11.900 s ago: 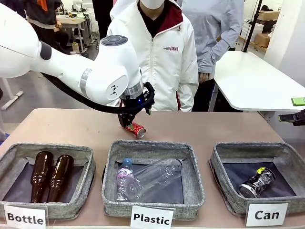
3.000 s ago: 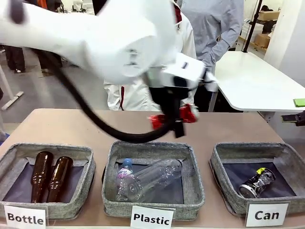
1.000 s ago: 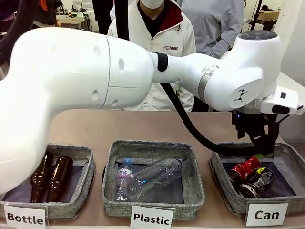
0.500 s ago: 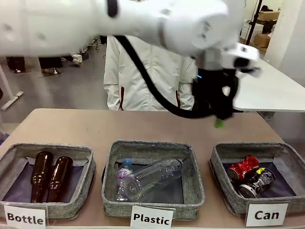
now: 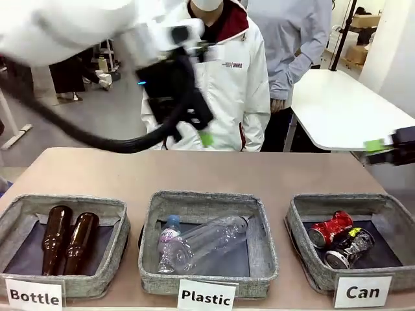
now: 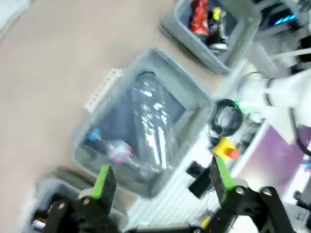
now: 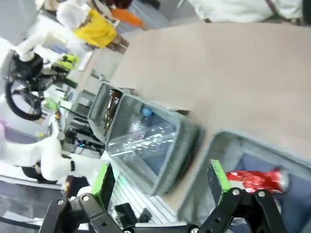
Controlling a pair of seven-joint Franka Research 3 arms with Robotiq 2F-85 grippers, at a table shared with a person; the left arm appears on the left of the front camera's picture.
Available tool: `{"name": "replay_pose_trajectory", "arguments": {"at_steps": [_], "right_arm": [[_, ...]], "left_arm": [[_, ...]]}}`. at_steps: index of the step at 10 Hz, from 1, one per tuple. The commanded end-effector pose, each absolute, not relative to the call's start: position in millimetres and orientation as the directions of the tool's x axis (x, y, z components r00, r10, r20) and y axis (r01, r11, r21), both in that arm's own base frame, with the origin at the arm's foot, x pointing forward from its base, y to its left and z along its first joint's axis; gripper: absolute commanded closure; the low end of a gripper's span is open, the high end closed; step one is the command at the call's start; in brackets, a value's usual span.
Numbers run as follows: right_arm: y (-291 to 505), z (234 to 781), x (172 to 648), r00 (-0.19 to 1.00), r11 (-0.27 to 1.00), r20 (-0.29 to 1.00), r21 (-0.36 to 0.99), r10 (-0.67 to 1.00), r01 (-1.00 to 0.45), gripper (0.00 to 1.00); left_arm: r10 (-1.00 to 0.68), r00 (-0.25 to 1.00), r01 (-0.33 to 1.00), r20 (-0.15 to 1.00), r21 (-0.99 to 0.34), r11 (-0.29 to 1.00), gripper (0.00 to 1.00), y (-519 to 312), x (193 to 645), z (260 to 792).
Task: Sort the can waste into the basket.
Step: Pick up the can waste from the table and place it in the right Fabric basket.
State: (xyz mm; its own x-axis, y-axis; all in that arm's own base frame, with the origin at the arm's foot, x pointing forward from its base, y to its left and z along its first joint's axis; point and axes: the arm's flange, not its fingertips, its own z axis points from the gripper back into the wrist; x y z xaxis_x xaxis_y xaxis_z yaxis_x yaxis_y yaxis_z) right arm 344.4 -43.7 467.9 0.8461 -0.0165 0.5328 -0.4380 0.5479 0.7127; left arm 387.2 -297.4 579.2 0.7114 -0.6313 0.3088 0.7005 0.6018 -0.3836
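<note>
Both cans are in the Can basket (image 5: 305,214) on my right: the red can (image 5: 329,228) touching the black can (image 5: 350,247). My left gripper (image 6: 160,179) is spread wide with nothing in it, up above the table (image 5: 97,172), though it's pretty blurry. My right gripper (image 7: 160,179) is wide too, also empty.

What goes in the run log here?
red can, black can: in Can basket | left gripper: open, empty | right gripper: open, empty
</note>
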Motion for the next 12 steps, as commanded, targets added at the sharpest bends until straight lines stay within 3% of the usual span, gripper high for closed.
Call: {"name": "replay_pose_trajectory", "arguments": {"at_steps": [1, 2, 4, 5, 7, 9, 10, 12], "right_arm": [[-6, 467, 342, 0.908, 0.490, 0.396, 0.823, -0.135, -0.287, 0.00], [7, 462, 348, 0.938, 0.435, 0.290, 0.881, -0.191, -0.184, 0.00], [4, 466, 355, 0.976, 0.232, 0.078, 0.972, -0.203, -0.029, 0.00], [-8, 463, 362, 0.974, 0.245, 0.062, 0.969, -0.220, -0.007, 0.00], [-35, 459, 362, 0.977, 0.183, 0.092, 0.981, -0.192, -0.057, 0.00], [-76, 471, 369, 0.949, 0.205, 0.179, 0.971, -0.261, -0.126, 0.00], [-39, 459, 358, 0.975, 0.195, 0.076, 0.980, -0.210, -0.034, 0.00], [-39, 459, 358, 0.975, 0.195, 0.076, 0.980, -0.210, -0.034, 0.00]], "left_arm": [[-0.498, 0.836, 0.518, 0.231, -0.630, 0.578, 0.00, -220, 374, 564], [-0.429, 0.878, 0.430, 0.215, -0.749, 0.505, 0.00, -176, 380, 557], [-0.288, 0.926, 0.309, 0.244, -0.928, 0.209, 0.00, -69, 378, 517], [-0.161, 0.960, 0.247, 0.230, -0.965, 0.090, 0.00, -30, 376, 481], [0.190, 0.979, 0.078, 0.070, -0.996, -0.035, 0.00, 32, 338, 414], [0.242, 0.970, 0.003, -0.023, -0.994, -0.105, 0.00, 5, 318, 374], [0.112, 0.993, 0.037, 0.039, -0.999, 0.018, 0.00, 52, 332, 401], [0.112, 0.993, 0.037, 0.039, -0.999, 0.018, 0.00, 52, 332, 401]]}}
